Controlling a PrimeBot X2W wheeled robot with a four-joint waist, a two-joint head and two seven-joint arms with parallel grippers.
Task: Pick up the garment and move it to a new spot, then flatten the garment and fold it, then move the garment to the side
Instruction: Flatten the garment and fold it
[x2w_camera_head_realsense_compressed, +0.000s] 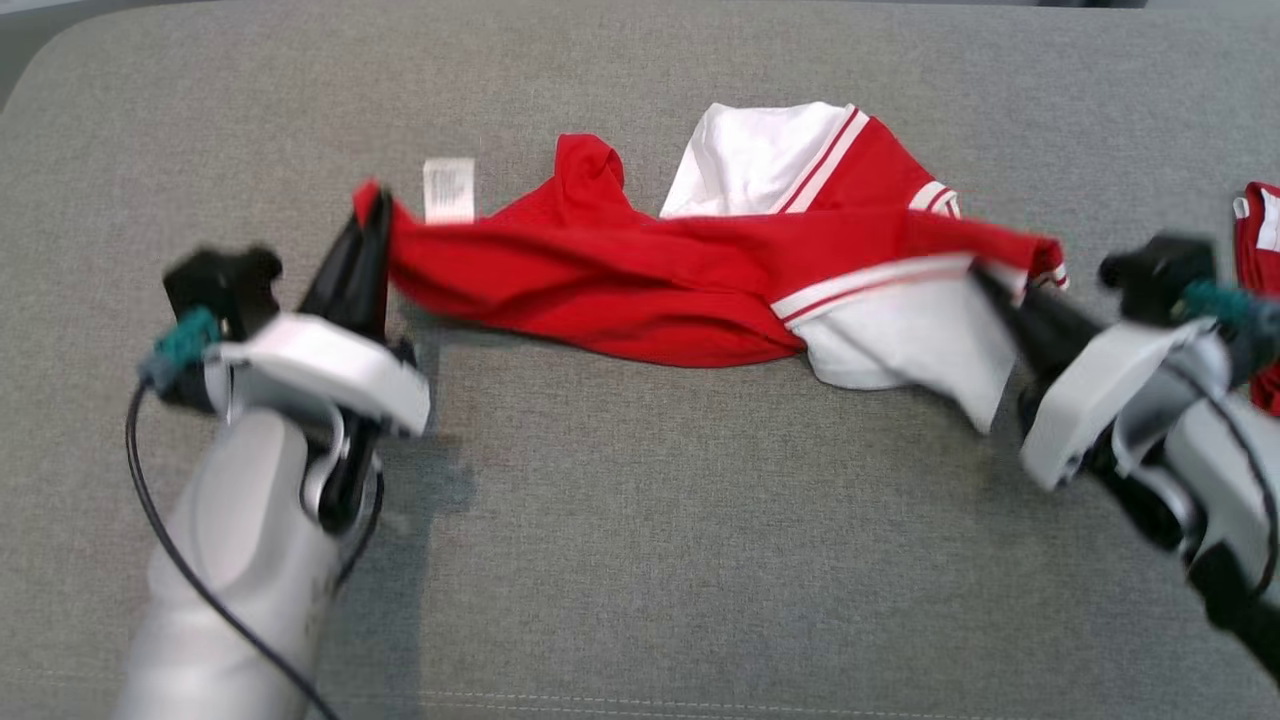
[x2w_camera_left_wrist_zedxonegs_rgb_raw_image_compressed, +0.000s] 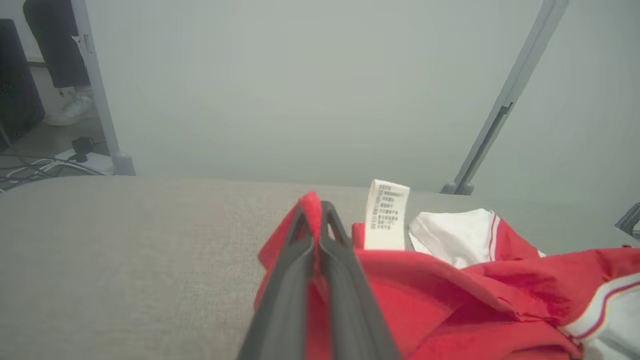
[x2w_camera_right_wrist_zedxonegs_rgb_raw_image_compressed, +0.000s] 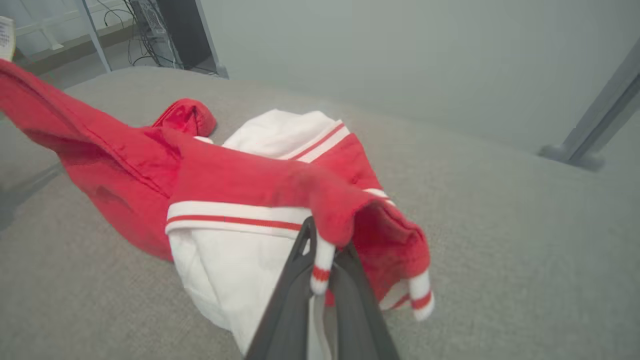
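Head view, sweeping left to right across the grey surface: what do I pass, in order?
left gripper → white care label → garment → right gripper → second red cloth at the right edge.

1. Soft, matt cloth, red and white, in the garment (x2w_camera_head_realsense_compressed: 640, 290).
2. Thin white tag (x2w_camera_head_realsense_compressed: 448, 190) on it, smooth, with tiny print.
3. Rough, woven grey cloth on the grey surface (x2w_camera_head_realsense_compressed: 700, 520), not shiny.
4. Dark, dull plastic-looking fingers on the left gripper (x2w_camera_head_realsense_compressed: 374, 205) and right gripper (x2w_camera_head_realsense_compressed: 980, 272).
5. Smooth, pale, slightly shiny wrist shells (x2w_camera_head_realsense_compressed: 320, 365).
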